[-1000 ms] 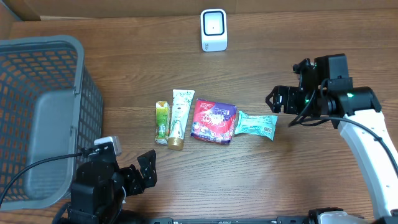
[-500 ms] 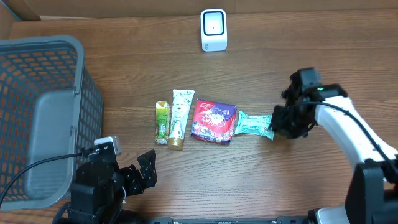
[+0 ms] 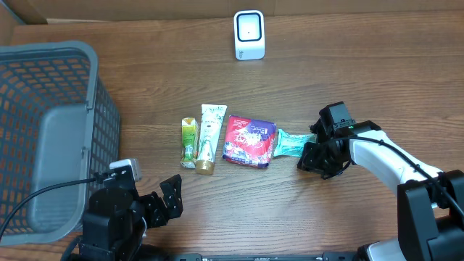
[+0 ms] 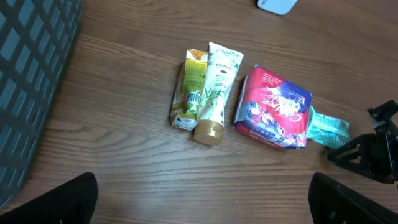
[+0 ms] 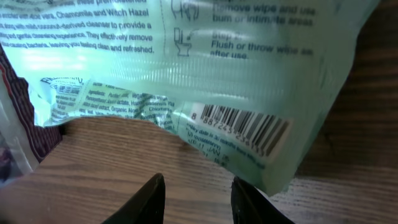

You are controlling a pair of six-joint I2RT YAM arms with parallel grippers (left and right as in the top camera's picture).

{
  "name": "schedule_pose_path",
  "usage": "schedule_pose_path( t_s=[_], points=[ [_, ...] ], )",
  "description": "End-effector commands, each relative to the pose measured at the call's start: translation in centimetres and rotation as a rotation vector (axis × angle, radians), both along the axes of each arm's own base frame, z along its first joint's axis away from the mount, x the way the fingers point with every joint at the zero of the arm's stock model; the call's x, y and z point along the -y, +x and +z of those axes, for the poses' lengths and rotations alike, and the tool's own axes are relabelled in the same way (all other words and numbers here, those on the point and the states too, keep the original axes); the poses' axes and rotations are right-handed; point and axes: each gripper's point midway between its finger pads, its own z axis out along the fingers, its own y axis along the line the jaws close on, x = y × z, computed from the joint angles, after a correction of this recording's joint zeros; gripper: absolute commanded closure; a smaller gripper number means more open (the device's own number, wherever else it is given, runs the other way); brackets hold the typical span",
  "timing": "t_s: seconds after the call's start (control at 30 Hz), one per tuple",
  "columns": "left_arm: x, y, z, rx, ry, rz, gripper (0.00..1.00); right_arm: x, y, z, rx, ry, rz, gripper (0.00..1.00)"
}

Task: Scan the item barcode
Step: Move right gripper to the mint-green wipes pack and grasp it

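A pale teal wipes packet (image 3: 290,143) lies flat on the wooden table, at the right end of a row of items. The right wrist view shows it close up (image 5: 217,62), barcode (image 5: 242,127) facing up near its lower edge. My right gripper (image 3: 316,158) is low at the packet's right end. Its jaws (image 5: 198,182) stand narrowly apart, with bare wood between them and the packet's edge just beyond the tips. At the near left my left gripper (image 4: 202,208) is wide open over bare table. The white scanner (image 3: 249,35) stands at the far edge.
Left of the packet lie a red pack (image 3: 249,141), a cream tube (image 3: 209,138) and a small green-yellow pack (image 3: 188,143). A grey mesh basket (image 3: 43,87) fills the left side. Bare wood separates the row from the scanner.
My right arm has come down and leftward from the right side to the teal packet's right end, and its jaws have narrowed. The left arm and the items have not moved.
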Motion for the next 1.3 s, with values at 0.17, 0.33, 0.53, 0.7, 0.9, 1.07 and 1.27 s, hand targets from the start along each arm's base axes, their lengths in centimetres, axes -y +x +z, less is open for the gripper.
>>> schedule_pose_path(
  t_s=[0.17, 0.33, 0.53, 0.7, 0.9, 1.07, 1.27],
  points=[
    [-0.3, 0.0, -0.3, -0.001, 0.013, 0.011, 0.0, 5.1, 3.9, -0.8, 0.149, -0.298, -0.225, 0.62],
    [-0.3, 0.0, -0.3, -0.001, 0.014, 0.011, 0.01, 5.5, 7.2, 0.0, 0.269, -0.272, -0.313, 0.57],
    [-0.3, 0.0, -0.3, -0.002, 0.014, 0.011, 0.0, 6.4, 11.2, 1.6, 0.414, -0.222, -0.385, 0.52],
    [-0.3, 0.0, -0.3, -0.001, 0.013, 0.011, 0.0, 4.8, 11.5, 2.8, 0.386, -0.098, -0.328, 0.5],
    [-0.3, 0.0, -0.3, -0.001, 0.014, 0.011, 0.0, 3.9, 7.9, 4.4, 0.141, -0.012, -0.307, 0.28],
    [-0.3, 0.0, -0.3, -0.001, 0.014, 0.011, 0.0, 2.9, 5.8, 4.2, 0.025, 0.057, -0.331, 0.14],
    [-0.3, 0.0, -0.3, -0.001, 0.013, 0.011, 0.0, 2.4, 4.1, 1.7, -0.089, 0.075, -0.444, 0.13]
  ],
)
